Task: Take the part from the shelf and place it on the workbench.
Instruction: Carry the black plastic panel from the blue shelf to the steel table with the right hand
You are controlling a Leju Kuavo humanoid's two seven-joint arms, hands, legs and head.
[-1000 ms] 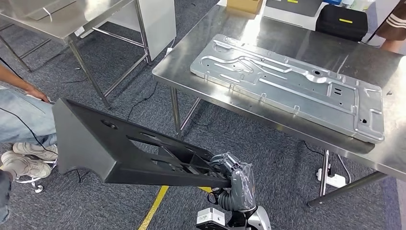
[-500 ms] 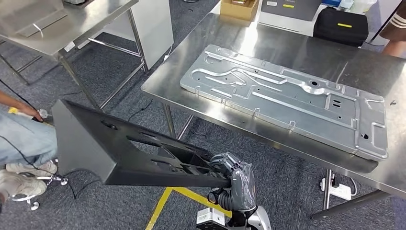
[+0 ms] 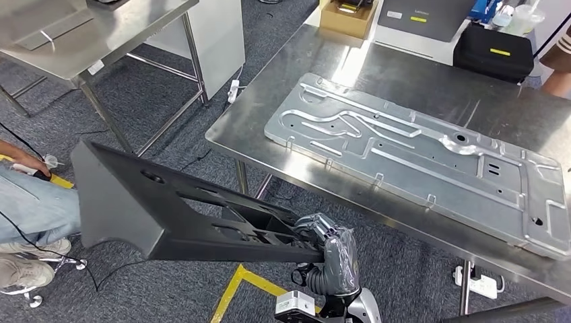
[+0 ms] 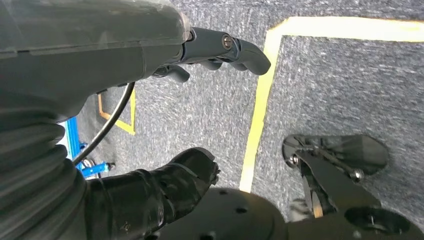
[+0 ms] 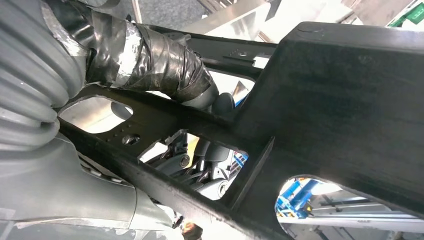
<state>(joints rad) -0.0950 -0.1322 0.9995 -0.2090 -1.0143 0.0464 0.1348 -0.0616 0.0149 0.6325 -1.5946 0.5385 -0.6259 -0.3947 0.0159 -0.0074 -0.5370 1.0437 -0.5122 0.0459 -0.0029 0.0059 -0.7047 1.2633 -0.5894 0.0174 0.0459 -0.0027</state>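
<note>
- Right hand [image 3: 330, 245], grey and tape-wrapped, is closed around one end of a long black plastic frame part [image 3: 168, 208] with cut-out openings; the close wrist view shows its fingers [image 5: 200, 165] threaded through an opening.
- Black part juts out leftward at a slant over the grey carpet, well apart from the shiny steel workbench [image 3: 417, 87].
- Left hand [image 4: 200, 47] hangs over the carpet, fingers loosely curled and holding nothing.
- Risk, as I judge it: held at one end only, the long part may sag or twist loose.
- Its far end points toward a seated person [image 3: 30, 202] and could strike them or a table leg.
- A large ribbed silver metal panel [image 3: 417, 158] covers much of the workbench, leaving little bare surface for setting it down.
</note>
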